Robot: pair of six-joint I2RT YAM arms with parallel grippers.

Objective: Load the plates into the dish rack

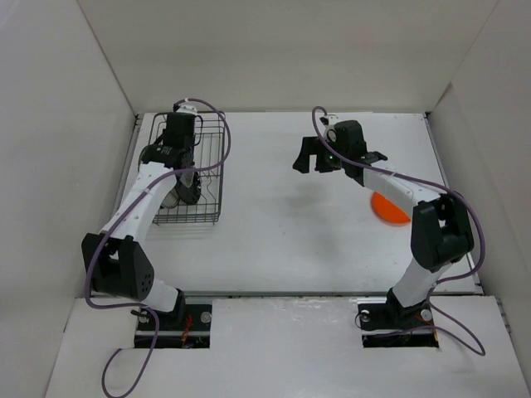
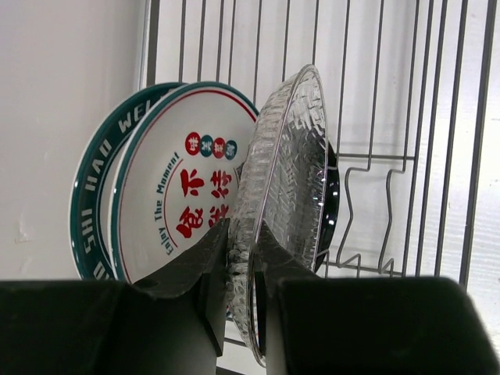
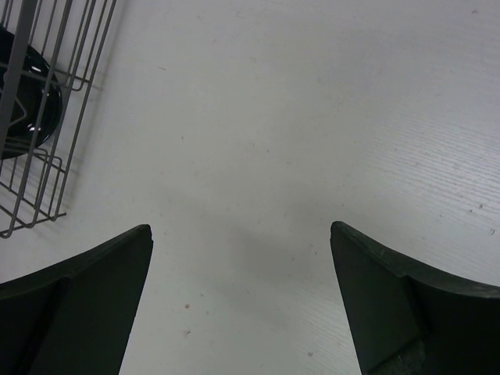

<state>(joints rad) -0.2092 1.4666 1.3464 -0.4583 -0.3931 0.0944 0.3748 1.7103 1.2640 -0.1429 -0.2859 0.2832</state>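
My left gripper [image 2: 241,258] clamps the rim of the clear plate [image 2: 285,180], upright in the dish rack [image 2: 391,94] beside the red-lettered plate [image 2: 180,195]. If I release before it seats, it could topple. My right gripper [image 3: 241,234] hangs spread wide, empty.

Looks down from high behind; from left wrist, close inside dish rack [image 2: 367,156]; from right, over table [image 3: 273,117], sharing rack corner.

White table [image 1: 282,240], wire dish rack [image 1: 212,178], orange plate [image 1: 387,209]
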